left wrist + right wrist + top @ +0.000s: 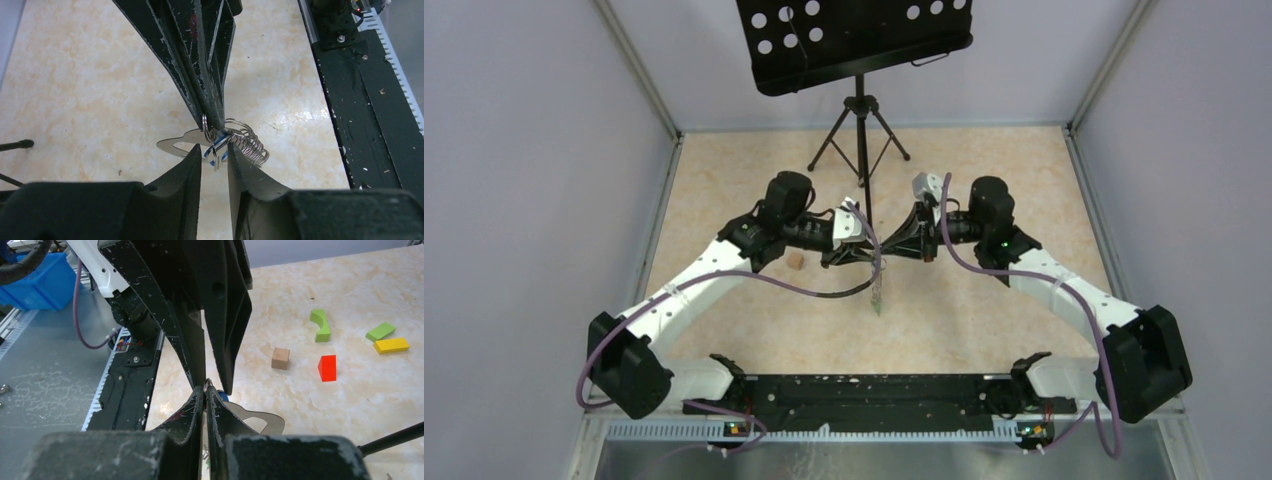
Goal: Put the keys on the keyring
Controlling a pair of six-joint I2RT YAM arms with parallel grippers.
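Silvery flat keyring (172,145) is up off the table (75,90), mid-air between both arms. A coil of wire rings (248,142) is bunched at one end. Right pincer (212,125) is clamped shut on one small wire ring (206,122) at the top of that bunch and carries the whole lot. Left pincer (214,159) is part open, fingers either side of the blue-tagged key (218,156), which sits right under the right pincer's tip. Cannot tell if the pads touch the tag; no firm pinch visible. A green tag (877,298) seems to dangle below the meeting point in the top view, too small to say what it hangs from. Wooden cube (280,358), red block (327,368), yellow block (391,345), curved green block (321,326) and flat green block (380,331) lie on the table well apart, not involved.

Step, as judged: getting the blue key onto the wire ring, or seating it there. Can't tell if the key's hole is already on the wire.

To do it well:
- Right arm holds dead steady, no regrip.
- Left closes on the tag only. The finger (246,175) next to the coil touches the rings, so it could grab both.
- Pinch the tag low so the key head is free.
- Feed along the wire's turn in small moves, don't pull outward.
- Go by the left wrist view; the top view is too coarse.

Risk: the ring twists in the clamp and the key slips off and drops.
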